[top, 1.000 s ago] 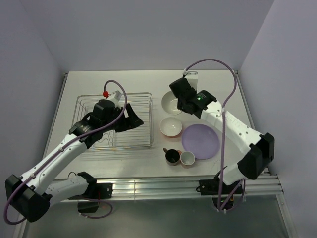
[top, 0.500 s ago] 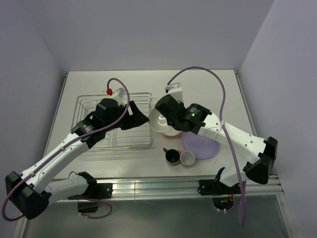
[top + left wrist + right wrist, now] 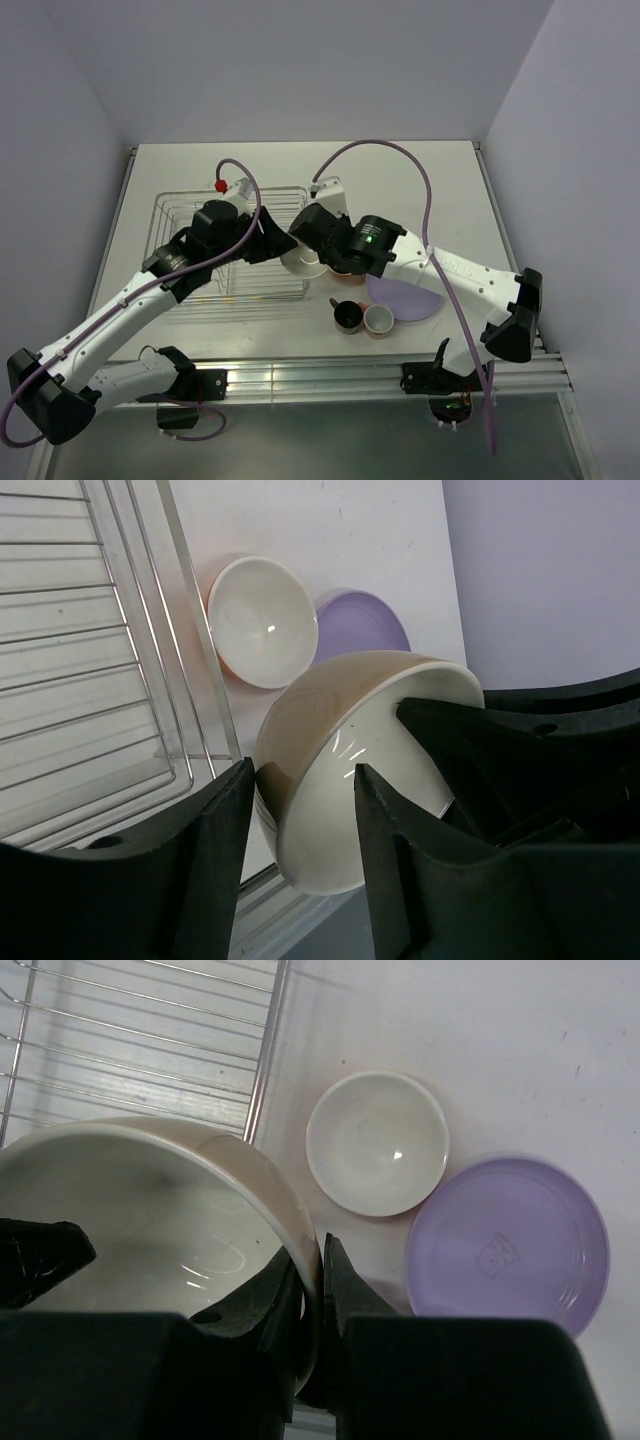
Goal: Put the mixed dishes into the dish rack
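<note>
My right gripper [image 3: 318,246] is shut on the rim of the beige bowl [image 3: 300,256], holding it tilted in the air at the right edge of the dish rack [image 3: 160,215]. In the right wrist view its jaws [image 3: 322,1270] pinch the bowl wall [image 3: 150,1220]. My left gripper [image 3: 283,240] is open, its fingers either side of the bowl [image 3: 340,780]. The orange bowl [image 3: 377,1142] and the lilac plate [image 3: 510,1235] lie on the table right of the rack. The dark cup [image 3: 347,315] and pink cup [image 3: 378,319] stand near the front.
The rack [image 3: 100,680] shows no dishes inside in the wrist views. The two grippers meet closely over the rack's right side. A purple cable [image 3: 400,150] loops above the right arm. The orange bowl is mostly hidden under the right arm in the top view.
The right arm has carried the beige bowl from the back right leftwards to the rack's right edge. The left gripper has shifted slightly right and now straddles the bowl.
</note>
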Motion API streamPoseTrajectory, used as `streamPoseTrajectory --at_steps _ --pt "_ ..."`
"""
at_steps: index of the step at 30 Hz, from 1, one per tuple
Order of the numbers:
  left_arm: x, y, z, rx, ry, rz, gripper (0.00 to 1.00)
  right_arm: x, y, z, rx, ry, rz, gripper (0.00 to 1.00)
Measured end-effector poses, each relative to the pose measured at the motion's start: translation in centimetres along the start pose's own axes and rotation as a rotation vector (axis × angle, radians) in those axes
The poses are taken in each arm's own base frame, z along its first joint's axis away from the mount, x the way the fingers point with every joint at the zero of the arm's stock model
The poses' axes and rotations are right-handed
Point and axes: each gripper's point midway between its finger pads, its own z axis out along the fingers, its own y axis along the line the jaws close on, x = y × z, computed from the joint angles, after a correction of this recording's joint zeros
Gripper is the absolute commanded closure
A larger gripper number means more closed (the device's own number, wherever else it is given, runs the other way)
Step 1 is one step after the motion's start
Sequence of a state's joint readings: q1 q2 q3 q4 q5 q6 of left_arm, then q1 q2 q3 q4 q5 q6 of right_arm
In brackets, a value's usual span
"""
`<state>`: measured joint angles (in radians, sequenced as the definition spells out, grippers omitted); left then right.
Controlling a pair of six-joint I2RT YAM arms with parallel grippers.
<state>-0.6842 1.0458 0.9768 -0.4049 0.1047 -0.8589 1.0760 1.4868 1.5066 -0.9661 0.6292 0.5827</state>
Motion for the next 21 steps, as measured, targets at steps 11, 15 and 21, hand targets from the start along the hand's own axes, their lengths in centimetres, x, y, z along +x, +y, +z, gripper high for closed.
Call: streamPoseTrajectory --at_steps 11,15,21 --pt "0.1 0.0 0.0 -0.011 -0.010 0.009 0.59 -0.6 0.0 -0.9 0.002 0.001 -0.013 1.00" --pt "0.3 0.2 0.0 -0.024 -0.010 0.012 0.55 -0.6 0.2 -0.9 0.003 0.002 -0.021 1.00" --pt "1.0 -0.2 -0.6 0.018 0.005 0.049 0.01 -0.5 0.8 -1.0 -0.022 0.005 -0.019 1.00"
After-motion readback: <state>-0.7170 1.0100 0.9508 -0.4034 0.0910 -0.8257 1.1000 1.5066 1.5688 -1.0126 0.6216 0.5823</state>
